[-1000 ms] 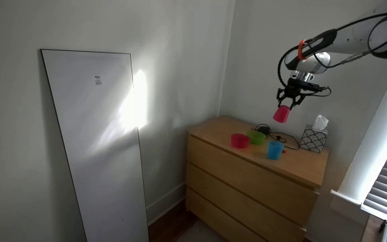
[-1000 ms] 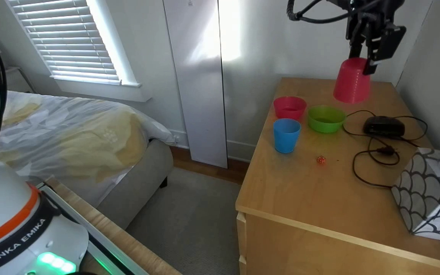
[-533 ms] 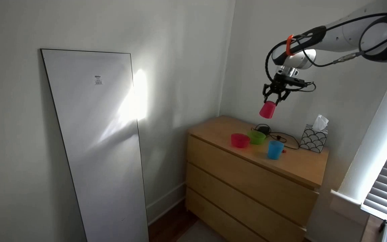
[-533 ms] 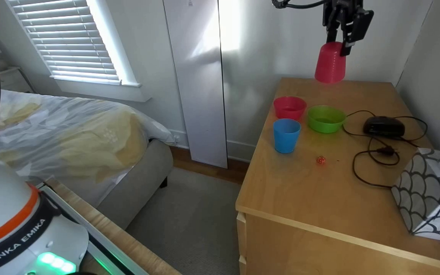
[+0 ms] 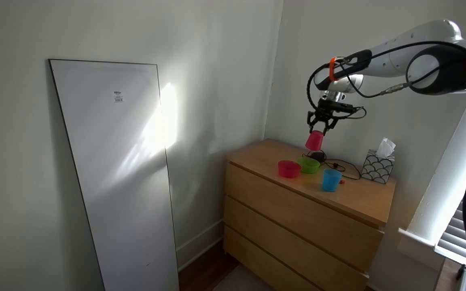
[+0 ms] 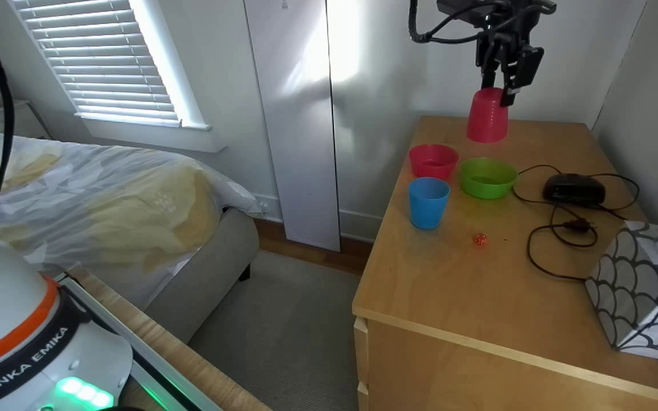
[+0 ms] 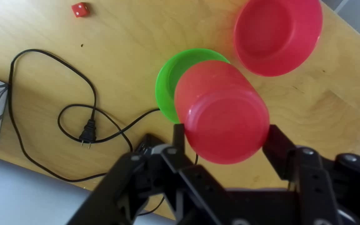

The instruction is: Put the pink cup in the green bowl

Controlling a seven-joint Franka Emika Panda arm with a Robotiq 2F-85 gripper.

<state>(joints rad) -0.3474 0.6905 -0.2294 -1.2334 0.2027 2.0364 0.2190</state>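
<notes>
The pink cup (image 5: 314,142) hangs upside down above the dresser, with its closed base up. It also shows in an exterior view (image 6: 485,119) and in the wrist view (image 7: 227,125). My gripper (image 7: 225,133) is shut on the cup, one finger on each side near its base. The gripper shows in both exterior views (image 5: 317,131) (image 6: 497,95). The green bowl (image 6: 488,189) stands on the dresser below the cup. In the wrist view the cup overlaps the bowl (image 7: 164,90) and hides much of it. The cup is apart from the bowl, in the air.
A pink-red bowl (image 6: 433,162) stands beside the green bowl. A blue cup (image 6: 429,204) stands near the dresser's edge. A red die (image 6: 480,239), a black adapter (image 6: 573,189) with cable, and a tissue box (image 6: 629,291) are on the dresser (image 6: 449,297).
My gripper has carried the pink cup leftward in both exterior views, toward the space above the green bowl. In the last half second it has come down. The bowls and blue cup have not moved.
</notes>
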